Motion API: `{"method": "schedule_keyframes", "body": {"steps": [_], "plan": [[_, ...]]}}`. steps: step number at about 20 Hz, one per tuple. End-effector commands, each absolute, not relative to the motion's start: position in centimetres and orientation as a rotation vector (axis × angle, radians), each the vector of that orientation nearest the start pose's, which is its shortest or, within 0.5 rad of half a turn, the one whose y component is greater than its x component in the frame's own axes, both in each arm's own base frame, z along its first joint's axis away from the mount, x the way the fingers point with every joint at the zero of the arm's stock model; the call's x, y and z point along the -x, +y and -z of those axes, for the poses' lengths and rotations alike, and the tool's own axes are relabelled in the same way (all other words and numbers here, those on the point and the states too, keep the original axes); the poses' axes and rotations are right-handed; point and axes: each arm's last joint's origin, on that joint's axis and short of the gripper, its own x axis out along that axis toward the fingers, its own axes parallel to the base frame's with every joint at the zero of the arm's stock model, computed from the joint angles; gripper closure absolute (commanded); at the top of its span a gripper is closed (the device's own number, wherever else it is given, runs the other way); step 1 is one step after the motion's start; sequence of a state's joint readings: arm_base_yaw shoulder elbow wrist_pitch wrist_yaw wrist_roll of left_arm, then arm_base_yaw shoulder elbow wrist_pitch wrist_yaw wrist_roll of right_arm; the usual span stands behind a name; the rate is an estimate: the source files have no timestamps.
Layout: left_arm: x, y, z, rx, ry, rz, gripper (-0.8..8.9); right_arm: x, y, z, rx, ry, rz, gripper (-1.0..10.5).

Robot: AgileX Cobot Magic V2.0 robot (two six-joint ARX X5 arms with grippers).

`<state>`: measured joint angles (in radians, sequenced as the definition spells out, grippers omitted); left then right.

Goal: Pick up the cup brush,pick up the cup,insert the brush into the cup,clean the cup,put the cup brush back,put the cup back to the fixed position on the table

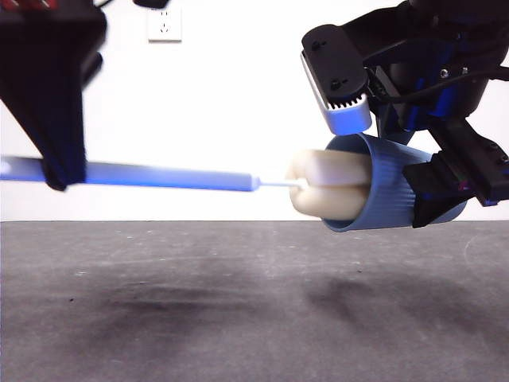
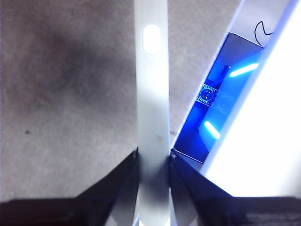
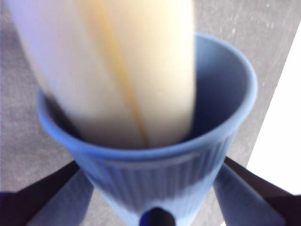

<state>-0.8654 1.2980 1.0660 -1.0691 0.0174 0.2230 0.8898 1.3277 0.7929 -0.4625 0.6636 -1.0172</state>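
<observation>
Left claw (image 2: 153, 160) clamped on brush (image 1: 171, 177) handle; right claw (image 3: 155, 188) grips cup (image 1: 390, 187) by ribbed wall, tipped sideways, both held above surface (image 1: 238, 318). Sponge head half inside cup mouth. Cup looks light, thin, squeezable; ribs aid grip. Sponge soft, handle stiff

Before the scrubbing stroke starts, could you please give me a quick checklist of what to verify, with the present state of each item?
1. Left gripper shut on the cup brush handle: ok.
2. Right gripper shut on the cup, jaws on its ribbed sides: ok.
3. Cup held on its side, clear above the table: ok.
4. Sponge head in the cup's mouth: ok, partly in, some still outside the rim.
5. Handle in line with the cup: ok, about level.
6. Sponge reaching the cup's bottom: cannot tell.
</observation>
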Motion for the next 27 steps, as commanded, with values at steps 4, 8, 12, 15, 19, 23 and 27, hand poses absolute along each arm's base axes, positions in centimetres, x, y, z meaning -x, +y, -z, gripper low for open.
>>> {"method": "schedule_keyframes", "body": {"steps": [4,8,12,15,19,23,27], "plan": [[-14.7,-17.7,-26.7,-0.705,1.126,0.916,8.22,-17.1,18.3,-21.0,1.642,0.572,-0.584,9.6],[-15.5,-19.0,-26.2,-0.668,1.076,0.948,8.22,-16.8,18.6,-21.0,1.643,0.552,-0.599,9.6],[-16.6,-20.5,-25.0,-0.605,1.066,0.973,8.22,-15.9,19.5,-21.1,1.643,0.498,-0.634,9.6],[-17.0,-20.9,-25.0,-0.565,1.036,0.962,8.22,-15.4,20.0,-21.1,1.64,0.478,-0.666,9.6],[-16.8,-20.6,-24.9,-0.568,1.088,0.939,8.22,-15.4,19.9,-21.1,1.633,0.49,-0.645,9.6],[-16.3,-19.8,-25.1,-0.597,1.129,0.881,8.22,-16.4,19.0,-21.1,1.608,0.546,-0.552,9.6],[-15.4,-18.2,-26.4,-0.649,1.121,0.789,8.22,-17.7,17.5,-21.0,1.514,0.635,-0.472,9.6]]}}
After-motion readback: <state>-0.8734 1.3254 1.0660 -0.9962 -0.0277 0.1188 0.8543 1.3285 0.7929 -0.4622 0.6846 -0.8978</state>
